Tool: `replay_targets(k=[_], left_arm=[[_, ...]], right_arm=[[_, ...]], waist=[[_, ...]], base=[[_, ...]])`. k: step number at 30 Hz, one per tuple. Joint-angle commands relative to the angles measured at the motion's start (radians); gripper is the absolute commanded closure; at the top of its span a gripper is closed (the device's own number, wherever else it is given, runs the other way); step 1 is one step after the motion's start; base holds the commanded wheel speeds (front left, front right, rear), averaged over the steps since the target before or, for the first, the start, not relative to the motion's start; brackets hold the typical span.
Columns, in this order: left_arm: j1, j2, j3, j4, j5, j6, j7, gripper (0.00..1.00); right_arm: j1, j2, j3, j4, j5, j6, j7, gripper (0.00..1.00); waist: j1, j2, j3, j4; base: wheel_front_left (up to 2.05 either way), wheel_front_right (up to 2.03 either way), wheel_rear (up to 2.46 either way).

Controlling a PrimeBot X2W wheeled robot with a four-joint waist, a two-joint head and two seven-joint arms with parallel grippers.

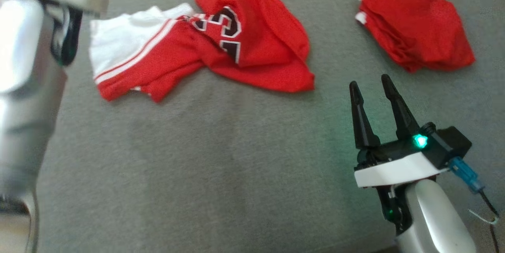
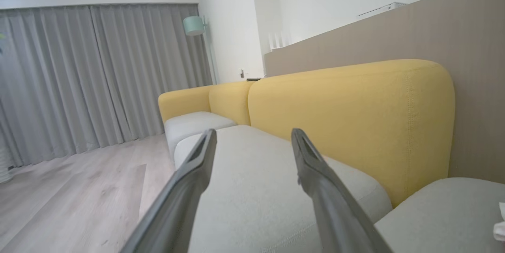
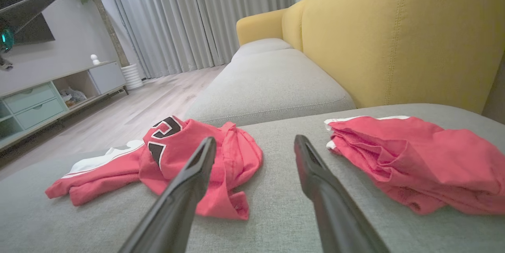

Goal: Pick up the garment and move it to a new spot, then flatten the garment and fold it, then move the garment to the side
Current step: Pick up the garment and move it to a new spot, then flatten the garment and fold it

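The garment [image 1: 221,44], a red jersey with white panels and a dark number, lies crumpled on the grey sofa seat [image 1: 221,158] at the upper middle of the head view. It also shows in the right wrist view as the garment [image 3: 173,158], ahead and left of the fingers. My right gripper [image 1: 368,80] hovers open and empty to the right of it, with its tips [image 3: 254,139] pointing between the two red pieces. My left gripper [image 2: 254,132] is open and empty, raised and facing along the sofa. Its blurred pale forearm [image 1: 23,71] stands at the left edge.
A second red garment [image 1: 414,24], folded with white trim, lies at the upper right and shows in the right wrist view as the folded garment [image 3: 414,158]. A yellow backrest [image 3: 394,36] borders the seat behind. Wooden floor [image 3: 150,103] and a low cabinet [image 3: 47,95] lie beyond the left side.
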Motion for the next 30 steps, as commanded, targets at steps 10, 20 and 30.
replay_targets(k=[10,20,30], left_arm=[[0.477,0.070,0.203,-0.271,0.000,0.063,-0.004,0.00],[0.884,-0.088,0.347,-0.544,0.042,0.123,-0.004,0.00],[0.867,-0.146,0.359,-0.541,0.113,0.072,-0.004,0.00]], right_arm=[[0.062,-0.002,-0.014,-0.011,-0.048,-0.001,-0.011,0.00],[0.092,-0.002,-0.043,-0.008,-0.079,-0.001,-0.011,0.00],[0.085,-0.002,-0.042,-0.009,-0.093,-0.001,-0.011,0.00]], waist=[[-0.0001,-0.0001,-0.122,0.149],[-0.0001,-0.0001,-0.156,0.197],[-0.0001,-0.0001,-0.145,0.201]], base=[[0.00,0.00,0.00],[0.00,0.00,0.00],[0.00,0.00,0.00]])
